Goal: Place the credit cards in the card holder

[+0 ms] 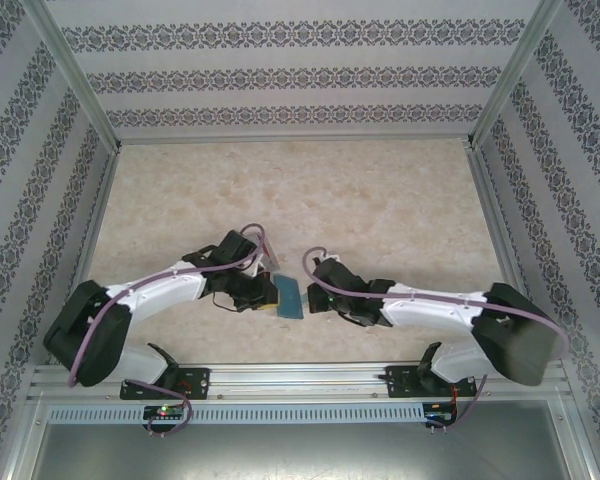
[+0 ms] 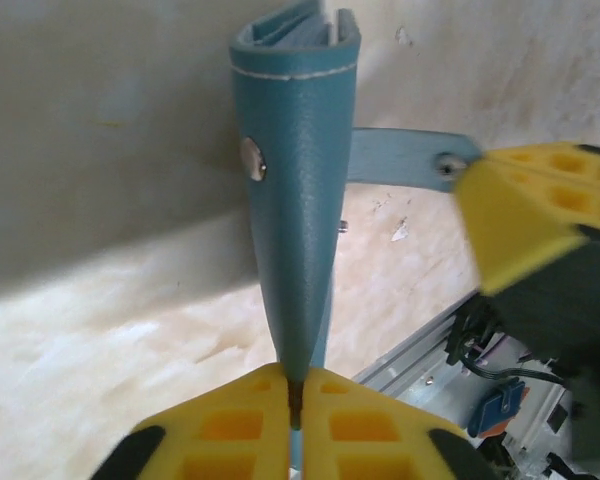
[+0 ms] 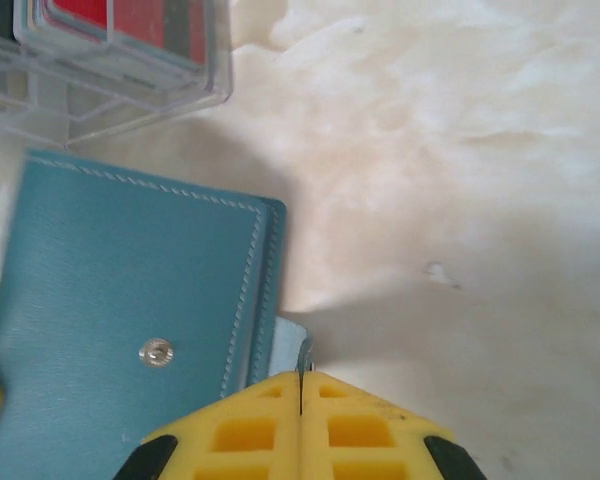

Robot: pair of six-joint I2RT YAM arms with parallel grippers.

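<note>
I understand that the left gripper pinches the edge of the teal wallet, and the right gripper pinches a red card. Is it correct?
Not fully. The right gripper is shut on the snap tab of the card holder, not on a red card; the right wrist view shows it. The left gripper does pinch the card holder's edge.

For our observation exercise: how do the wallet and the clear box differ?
The wallet is opaque teal with stitching; the box is clear, showing red inside. The wallet is pinched by the left end effector, its tab by the right end effector; the box lies on the table. Both are rectangular.
</note>
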